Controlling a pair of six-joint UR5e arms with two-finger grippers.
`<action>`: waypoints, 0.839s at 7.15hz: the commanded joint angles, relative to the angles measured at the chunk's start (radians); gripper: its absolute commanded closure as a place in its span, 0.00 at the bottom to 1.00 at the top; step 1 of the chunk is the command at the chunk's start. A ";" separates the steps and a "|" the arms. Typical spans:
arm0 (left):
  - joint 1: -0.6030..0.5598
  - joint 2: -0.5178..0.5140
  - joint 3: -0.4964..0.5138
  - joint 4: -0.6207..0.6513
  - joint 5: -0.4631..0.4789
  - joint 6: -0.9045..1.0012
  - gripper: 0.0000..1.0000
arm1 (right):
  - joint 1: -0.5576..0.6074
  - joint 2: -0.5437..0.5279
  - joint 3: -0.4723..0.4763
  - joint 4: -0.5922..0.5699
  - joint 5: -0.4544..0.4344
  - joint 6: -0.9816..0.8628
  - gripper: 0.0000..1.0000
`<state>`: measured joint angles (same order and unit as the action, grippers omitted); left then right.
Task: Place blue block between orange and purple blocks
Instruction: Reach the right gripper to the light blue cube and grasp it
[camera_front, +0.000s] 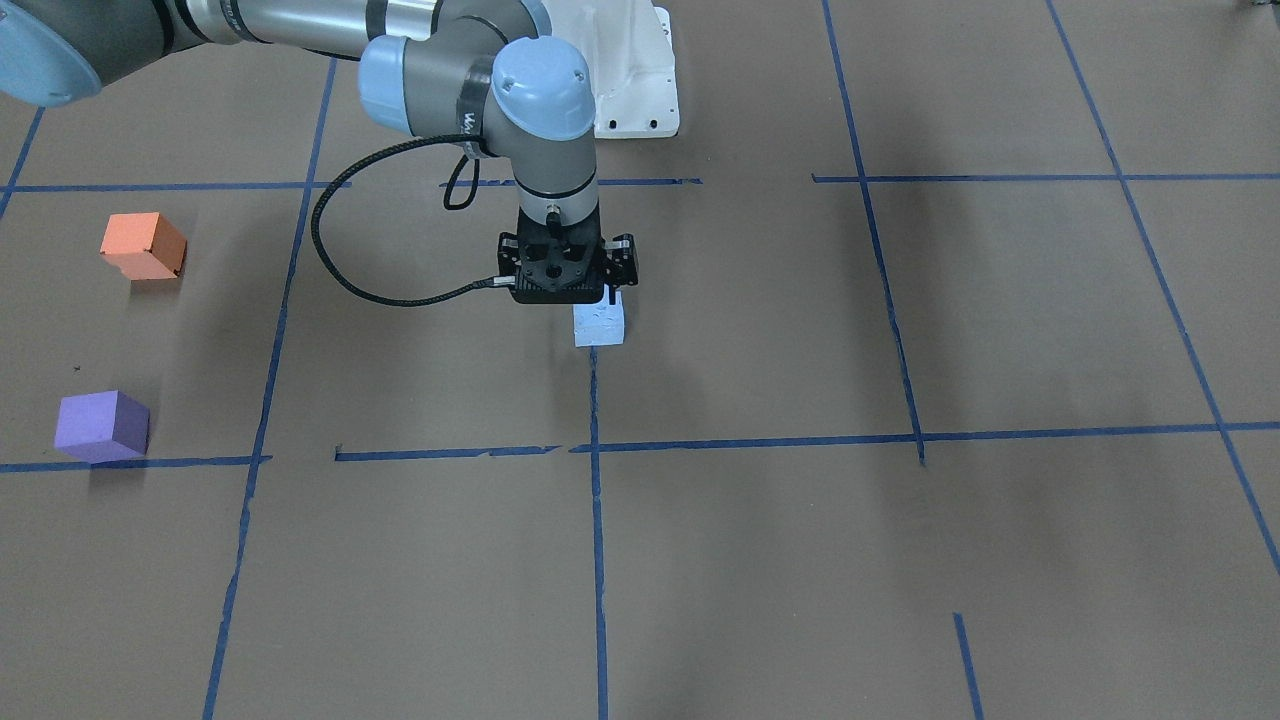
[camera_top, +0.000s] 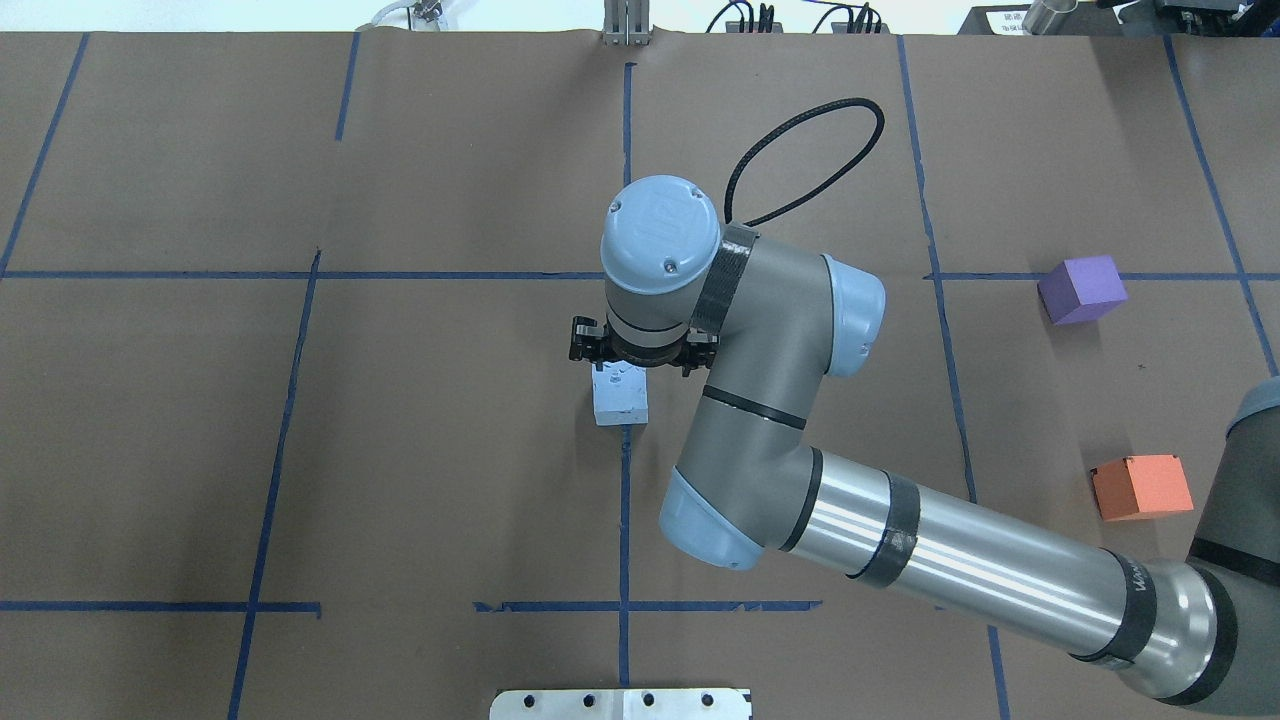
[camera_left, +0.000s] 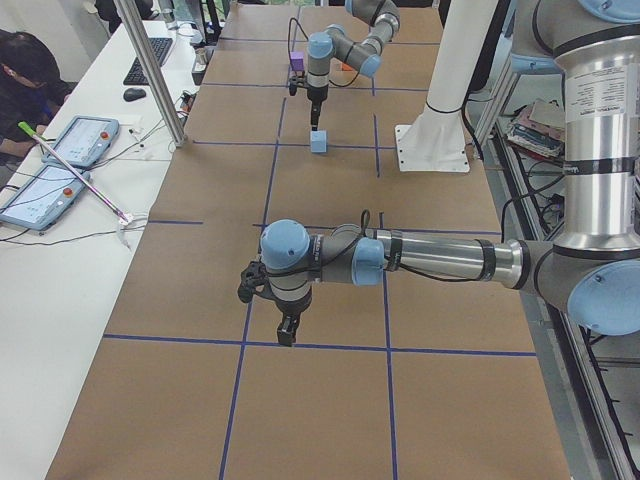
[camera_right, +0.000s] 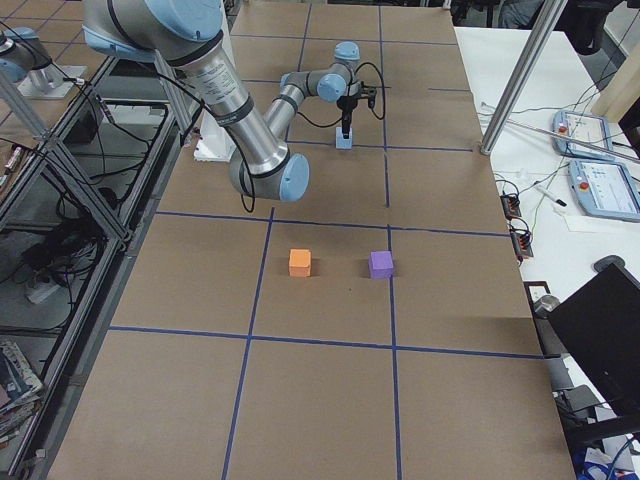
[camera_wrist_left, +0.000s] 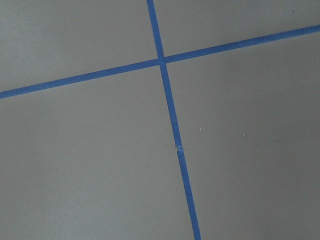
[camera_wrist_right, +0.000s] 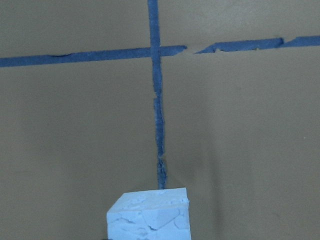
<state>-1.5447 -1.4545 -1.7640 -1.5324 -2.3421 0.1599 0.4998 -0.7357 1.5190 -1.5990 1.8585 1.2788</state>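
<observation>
Brown paper covers the counter (camera_front: 800, 580), ruled into squares by blue tape lines (camera_front: 760, 440), and we take the blue block (camera_front: 598, 325) as our reference for everything else. It sits on one of those tape lines near the middle of the work area, and its top face is pitted and chipped. Directly above it hangs the right end effector (camera_right: 345, 122), pointing straight down. Its fingers are mostly hidden under the wrist in the overhead and front-facing views and do not show in its own wrist camera, but it is open, though we cannot tell whether it touches the block. The orange block (camera_top: 1142, 487) and the purple block (camera_top: 1082, 289) both lie well off to the robot's right of the blue block, the orange one nearer the robot than the blue block and the purple one farther, with bare paper between them. The left end effector (camera_left: 287, 335) hovers well away from the blue block on the robot's left, and we cannot tell whether it is open or closed. We judge the blue block to be a foam cube: light, slightly soft, rough enough not to slip, with a crumbly skin. We would take it by two opposite side faces at about mid-height, squeezing gently so the foam does not dent or shed.
</observation>
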 joint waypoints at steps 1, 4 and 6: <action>0.000 -0.001 -0.003 0.001 0.000 0.000 0.00 | -0.026 0.015 -0.046 0.014 -0.025 -0.009 0.00; 0.000 0.000 -0.002 0.001 -0.013 0.000 0.00 | -0.044 0.045 -0.106 0.021 -0.030 -0.010 0.00; 0.000 0.000 0.006 0.001 -0.016 0.000 0.00 | -0.052 0.056 -0.148 0.024 -0.051 -0.027 0.00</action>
<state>-1.5447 -1.4544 -1.7605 -1.5309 -2.3558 0.1595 0.4511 -0.6854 1.3951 -1.5774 1.8166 1.2635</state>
